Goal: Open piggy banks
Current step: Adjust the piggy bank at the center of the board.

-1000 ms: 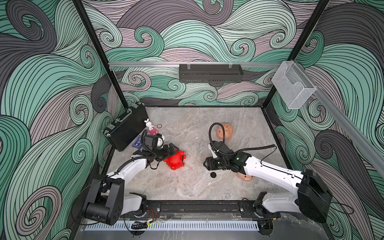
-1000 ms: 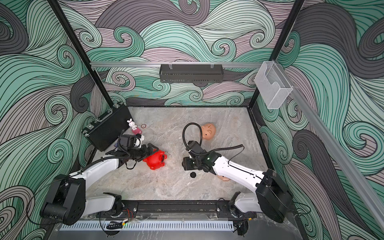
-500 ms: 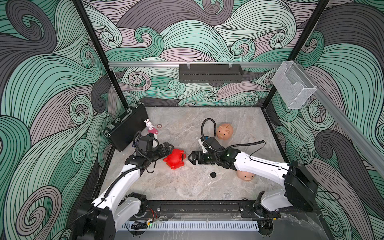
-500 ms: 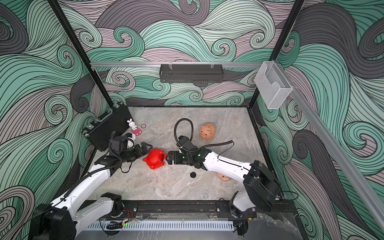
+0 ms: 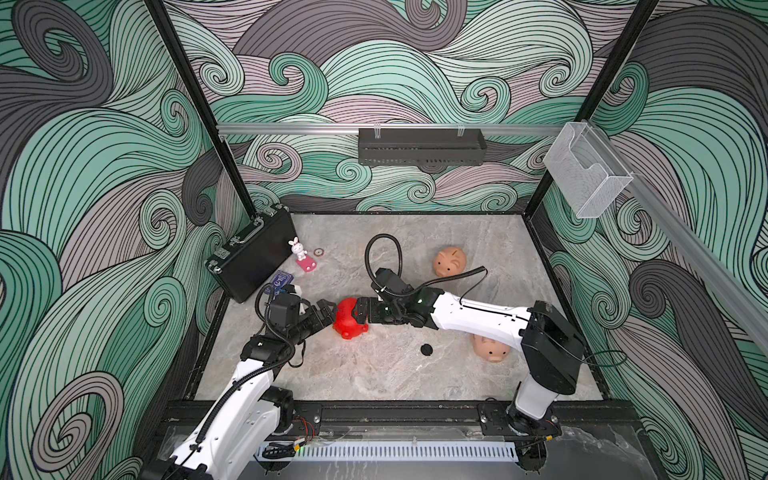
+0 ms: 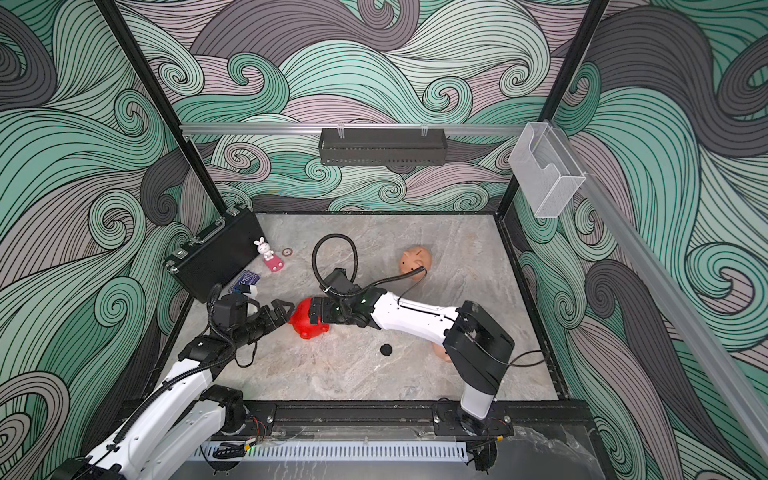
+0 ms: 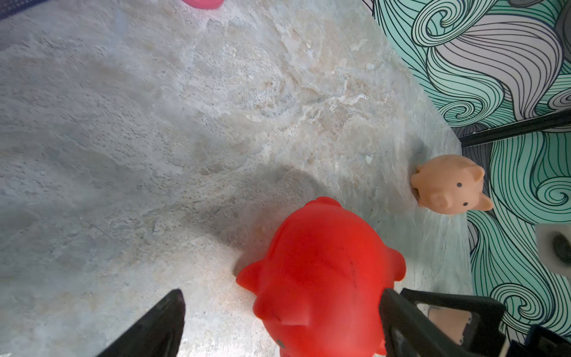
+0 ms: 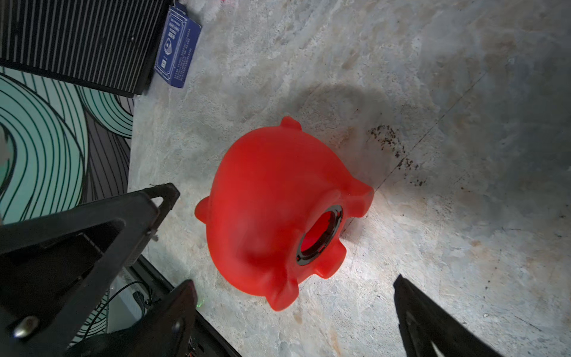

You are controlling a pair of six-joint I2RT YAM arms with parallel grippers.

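The red piggy bank [image 5: 348, 319] lies on its side near the middle of the bench [image 5: 374, 374], between the two tools. In the right wrist view its belly hole [image 8: 321, 235] gapes open, ringed in black, with red showing inside. A small black disc [image 5: 426, 350] lies on the bench a little nearer and to the right, apart from the pig.

Writing: only the blue card [image 8: 176, 46] by the black case [image 5: 253, 253] carries print — white lines and a small emblem, too small to read. No brand shows on the pigs.

The left tool [image 5: 328, 312] stands with its jaws spread, just left of the red pig; the right tool [image 5: 360, 312] is spread wide too, at the pig's right side. Neither grips it, though whether a fingertip touches is hard to tell.

One peach-pink piggy bank [image 5: 450, 260] sits toward the back, a little right of centre, in plain view; the other peach-pink piggy bank [image 5: 491, 348] is half hidden under the right arm — only its snout end shows. A white rabbit figurine [image 5: 300, 253] stands by the case.
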